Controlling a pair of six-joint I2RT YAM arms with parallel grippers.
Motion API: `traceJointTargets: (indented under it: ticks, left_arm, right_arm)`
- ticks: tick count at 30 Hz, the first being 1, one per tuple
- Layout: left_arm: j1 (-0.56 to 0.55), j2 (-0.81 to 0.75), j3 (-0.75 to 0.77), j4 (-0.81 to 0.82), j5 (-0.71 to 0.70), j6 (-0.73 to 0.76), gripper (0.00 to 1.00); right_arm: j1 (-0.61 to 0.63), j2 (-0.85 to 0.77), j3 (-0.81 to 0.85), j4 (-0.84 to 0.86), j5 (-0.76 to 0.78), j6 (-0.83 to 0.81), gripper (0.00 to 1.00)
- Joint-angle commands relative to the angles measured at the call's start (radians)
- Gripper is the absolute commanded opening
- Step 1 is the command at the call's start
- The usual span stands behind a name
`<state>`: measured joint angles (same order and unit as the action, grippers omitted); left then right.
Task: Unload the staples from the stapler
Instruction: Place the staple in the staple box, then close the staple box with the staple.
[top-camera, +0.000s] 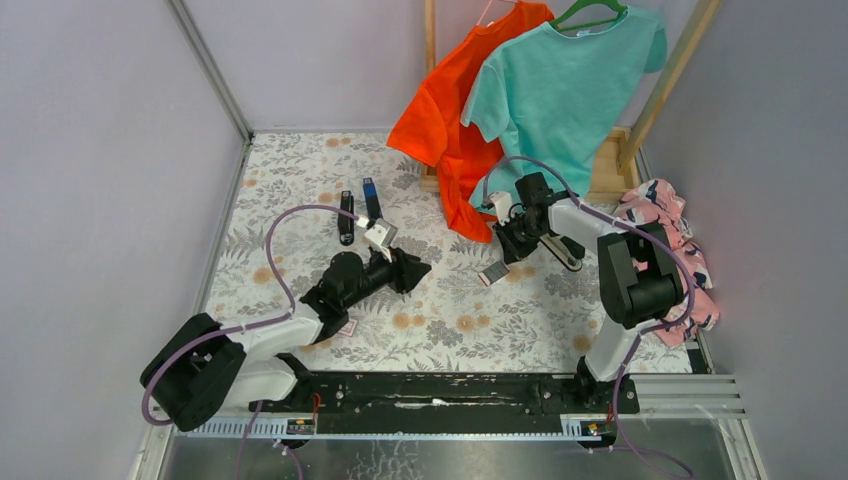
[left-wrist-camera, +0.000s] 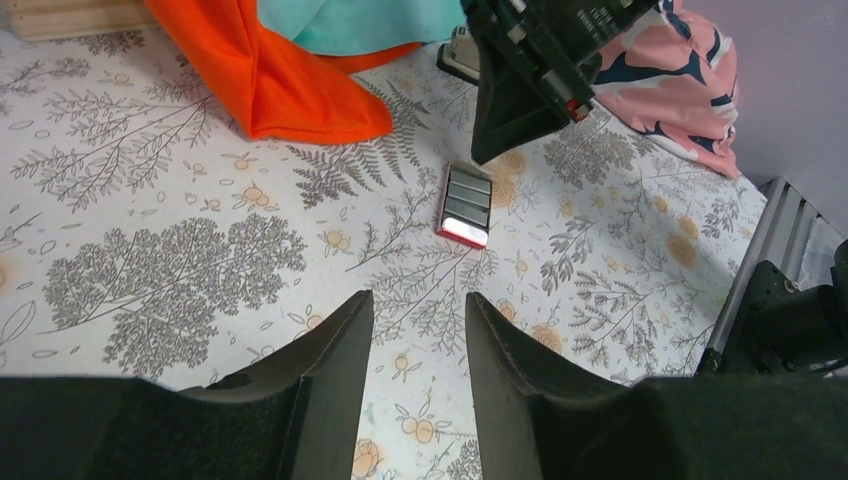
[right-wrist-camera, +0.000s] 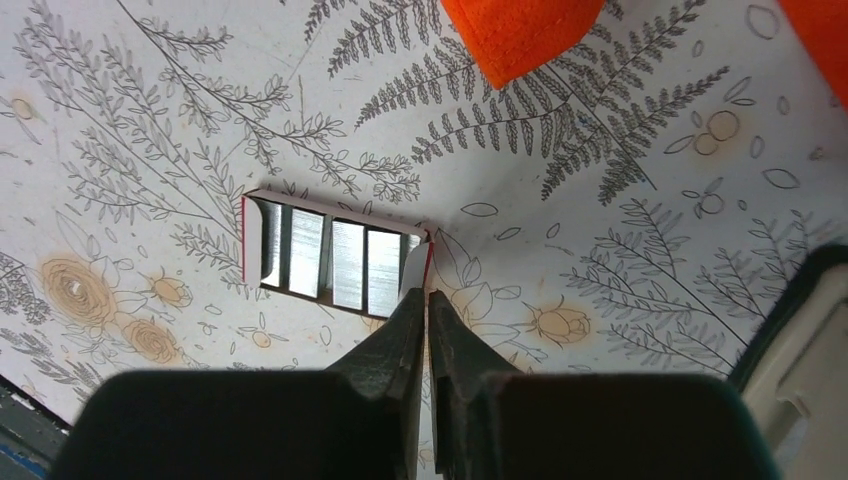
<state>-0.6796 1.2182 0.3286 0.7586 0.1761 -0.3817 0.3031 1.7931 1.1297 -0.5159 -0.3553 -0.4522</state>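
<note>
Right gripper (right-wrist-camera: 428, 300): jaws pressed together with no gap, tips meeting at the white end flap of a small red-edged box (right-wrist-camera: 335, 255). Flap pinched or merely touched: cannot tell.

Left gripper (left-wrist-camera: 418, 296): jaws partly apart, with only floral tablecloth (left-wrist-camera: 150, 250) between the fingers. Held short of the box and aimed toward it, touching nothing.

Inside the box, staples (right-wrist-camera: 333, 262) in four silvery strips. Laid side by side, each strip crosswise to the box's long axis. Box flat on the cloth near the middle of the table. In the left wrist view, long axis running almost straight toward that camera, red end nearest.

Stapler (top-camera: 346, 217) well apart from both grippers, flat on the cloth beyond the left gripper. Long axis running away from the arms' bases. Front end not distinguishable at this size. Just right of it a slim blue-and-black bar (top-camera: 371, 198), roughly parallel.

Only in the top view: stapler, bar, and a small card (top-camera: 347, 328) beside the left arm. Only in the right wrist view: the tips at the flap. Only in the left wrist and top views: the right gripper from outside, standing over the box's far end.
</note>
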Motion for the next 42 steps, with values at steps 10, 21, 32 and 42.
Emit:
traceJointTargets:
  ticks: [10, 21, 32, 42]
  left_arm:
    - [0.009, -0.354, 0.233, -0.628, -0.098, 0.083, 0.68]
    - [0.011, -0.414, 0.456, -0.982, -0.199, 0.122, 1.0]
    - [0.012, -0.511, 0.163, -0.987, -0.305, -0.441, 1.0]
    - [0.011, -0.525, 0.116, -1.252, -0.489, -0.86, 0.94]
  right_arm:
    - [-0.022, -0.272, 0.096, -0.12, -0.211, -0.016, 0.13]
    - [-0.022, -0.515, 0.016, 0.086, -0.655, 0.165, 0.25]
    - [-0.024, -0.568, -0.036, 0.042, -0.718, 0.083, 0.31]
    - [-0.024, -0.553, 0.013, -0.047, -0.67, 0.043, 0.31]
